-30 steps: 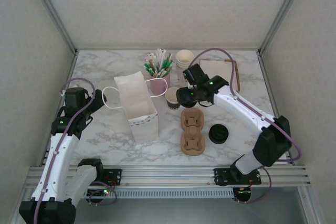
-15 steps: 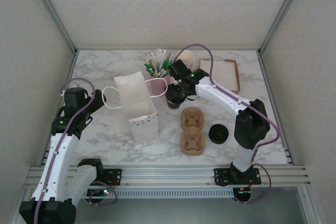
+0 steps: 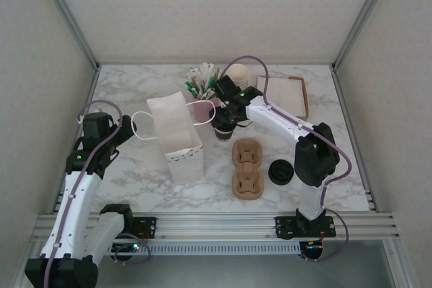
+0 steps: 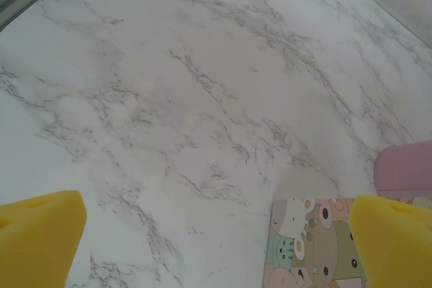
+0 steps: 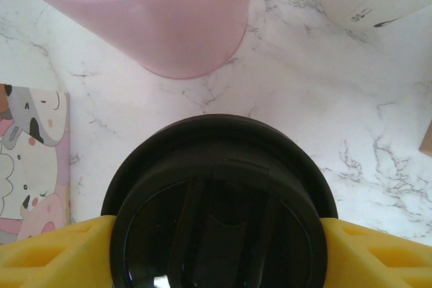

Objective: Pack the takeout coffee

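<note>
Now | takeout coffee (image 5: 219,193) between right tool (image 5: 221,246) pads | tool clamped on it

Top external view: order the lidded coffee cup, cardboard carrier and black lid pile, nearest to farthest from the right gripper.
1. Lidded coffee cup, between the right gripper fingers.
2. Cardboard carrier, toward the arm bases.
3. Pile of black lids, right of the carrier.
</note>
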